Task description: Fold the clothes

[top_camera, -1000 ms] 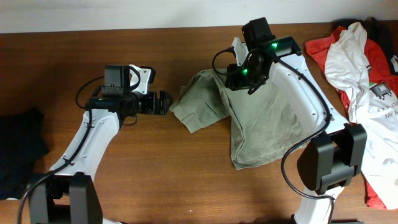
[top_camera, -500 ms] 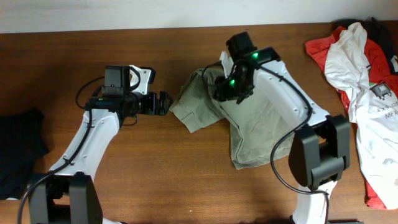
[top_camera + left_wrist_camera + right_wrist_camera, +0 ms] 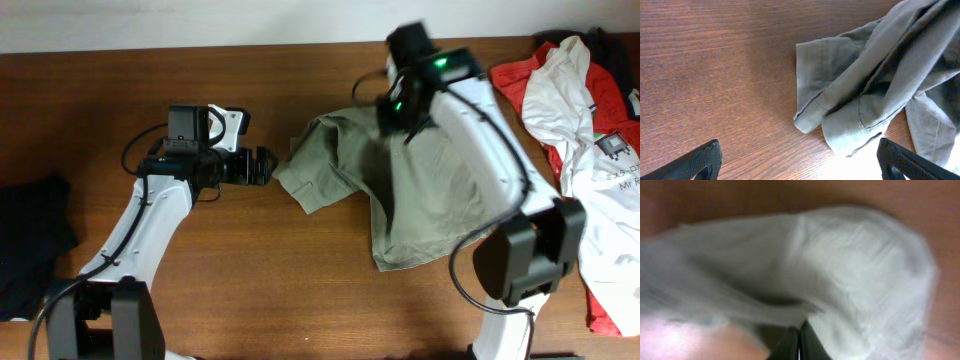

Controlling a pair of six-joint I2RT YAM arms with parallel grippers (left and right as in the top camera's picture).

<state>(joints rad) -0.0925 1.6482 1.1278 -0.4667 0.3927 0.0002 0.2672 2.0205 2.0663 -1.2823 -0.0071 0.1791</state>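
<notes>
While pinching the trousers (image 3: 420, 200) in the closed right tool (image 3: 799, 339), held the left tool (image 3: 265, 166) wide open, empty, just beside them.

No readable text. White T-shirt (image 3: 570, 100), far right on the bench, has a small dark printed patch (image 3: 611, 146) with lines of characters below it; too small to read. No other labels or numbers are legible.
</notes>
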